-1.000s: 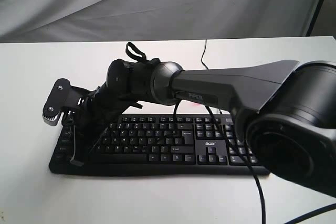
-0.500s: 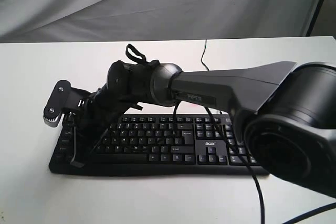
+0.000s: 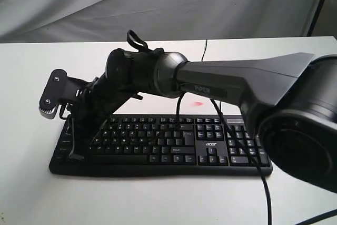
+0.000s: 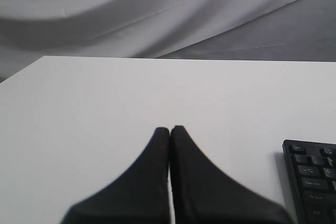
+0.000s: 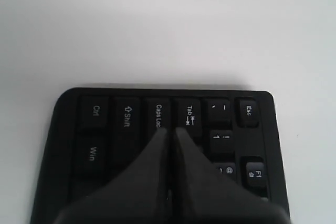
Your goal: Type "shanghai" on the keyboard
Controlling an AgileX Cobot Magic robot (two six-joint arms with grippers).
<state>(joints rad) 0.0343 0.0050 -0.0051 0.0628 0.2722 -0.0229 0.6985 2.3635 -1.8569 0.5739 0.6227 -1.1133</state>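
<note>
Exterior view: the black acer keyboard [image 3: 158, 143] lies on the white table [image 3: 31, 193]. The right gripper [image 3: 73, 154] reaches across to its left end.

Left wrist view: the left gripper [image 4: 169, 128] is pinched closed over bare table, with a keyboard corner nearby.

Right wrist view: the right gripper's fingers are pressed together, their tips at the Caps Lock key [image 5: 158, 115] and Tab key [image 5: 190, 115]. Whether they touch the keys is unclear.

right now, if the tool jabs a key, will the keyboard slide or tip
Probably won't tip: the keyboard is wide, low and flat on the table. It might slide slightly; that white top looks smooth.
</note>
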